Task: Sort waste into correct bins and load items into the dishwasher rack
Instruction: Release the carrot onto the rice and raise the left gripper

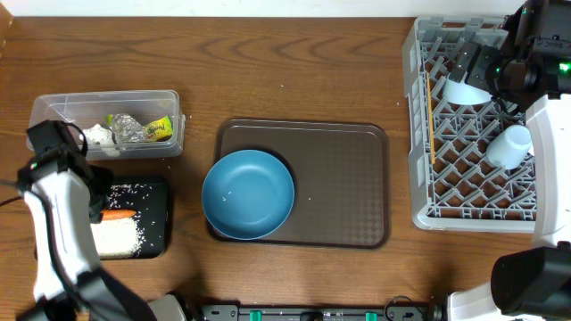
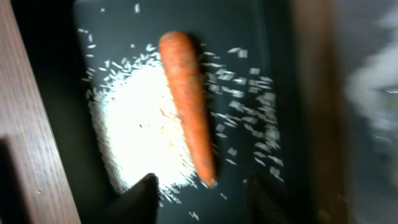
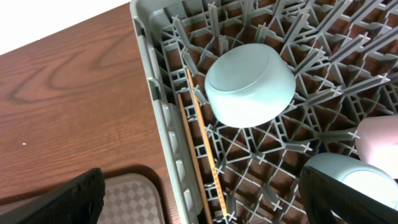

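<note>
The black tray (image 1: 156, 192) holds a heap of white rice (image 1: 116, 236) and an orange carrot (image 1: 119, 214). In the left wrist view the carrot (image 2: 186, 99) lies across the rice (image 2: 146, 124). My left gripper (image 2: 208, 202) hovers open and empty just above them. The clear tub (image 1: 53, 109) holds the silver wrapper (image 1: 125, 127) and the yellow-green packet (image 1: 161, 129). The dark-blue bowl (image 1: 248, 194) sits on the brown tray. My right gripper (image 3: 205, 211) is open and empty above the grey rack (image 3: 163, 118). The rack holds an upturned light-blue bowl (image 3: 249, 84), chopsticks (image 3: 202, 149) and a cup (image 3: 348, 168).
The brown serving tray (image 1: 343, 183) lies mid-table between the bins and the rack (image 1: 419, 134). Its corner shows in the right wrist view (image 3: 137, 199). A second pale cup (image 1: 508, 145) lies in the rack. Bare wooden tabletop runs along the back.
</note>
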{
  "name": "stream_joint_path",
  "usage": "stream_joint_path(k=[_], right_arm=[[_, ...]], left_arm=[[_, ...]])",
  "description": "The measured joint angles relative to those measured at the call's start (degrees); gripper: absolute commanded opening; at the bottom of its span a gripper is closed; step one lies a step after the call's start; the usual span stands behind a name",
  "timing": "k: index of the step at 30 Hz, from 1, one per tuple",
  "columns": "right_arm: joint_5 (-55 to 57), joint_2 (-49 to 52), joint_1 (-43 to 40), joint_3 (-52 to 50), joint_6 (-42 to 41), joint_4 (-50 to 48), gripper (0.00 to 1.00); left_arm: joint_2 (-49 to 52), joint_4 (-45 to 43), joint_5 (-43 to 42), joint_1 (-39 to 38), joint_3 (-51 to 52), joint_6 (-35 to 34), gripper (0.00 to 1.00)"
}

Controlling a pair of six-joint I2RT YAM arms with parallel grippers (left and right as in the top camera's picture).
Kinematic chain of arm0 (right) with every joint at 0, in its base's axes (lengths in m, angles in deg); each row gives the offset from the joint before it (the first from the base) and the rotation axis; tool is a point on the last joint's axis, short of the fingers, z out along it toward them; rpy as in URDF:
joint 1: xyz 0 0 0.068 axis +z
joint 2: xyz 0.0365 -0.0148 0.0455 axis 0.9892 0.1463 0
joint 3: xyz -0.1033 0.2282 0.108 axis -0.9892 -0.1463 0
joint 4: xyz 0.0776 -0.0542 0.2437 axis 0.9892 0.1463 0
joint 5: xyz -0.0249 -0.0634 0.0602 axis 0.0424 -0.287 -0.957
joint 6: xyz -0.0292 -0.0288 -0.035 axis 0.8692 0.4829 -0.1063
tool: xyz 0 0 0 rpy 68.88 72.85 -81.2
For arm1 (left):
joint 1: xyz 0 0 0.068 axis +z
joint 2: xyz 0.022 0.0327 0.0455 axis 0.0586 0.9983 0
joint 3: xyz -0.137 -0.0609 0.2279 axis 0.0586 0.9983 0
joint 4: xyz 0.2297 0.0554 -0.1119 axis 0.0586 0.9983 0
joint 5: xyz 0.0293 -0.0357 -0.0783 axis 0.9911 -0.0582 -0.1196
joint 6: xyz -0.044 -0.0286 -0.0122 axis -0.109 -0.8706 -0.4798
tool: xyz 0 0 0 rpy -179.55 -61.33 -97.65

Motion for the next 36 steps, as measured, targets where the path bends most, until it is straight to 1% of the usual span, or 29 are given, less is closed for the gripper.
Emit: stream_joint_path(k=[5,9,36], right_arm=[[0.00,0.00,0.00,0.00,0.00,0.00,0.99],[0.00,0.00,0.00,0.00,0.02,0.00,0.99],[0.00,0.00,0.00,0.00,0.00,0.00,0.99]], left_arm=[[-8.33,0.15,-2.69,0.00,-0.07,-0.50,1.00],[-10.93,0.28,-3.34,0.00,-0.07,-0.50,0.98],[-10.99,0.28,-3.91,0.00,-0.07,-0.50,0.98]])
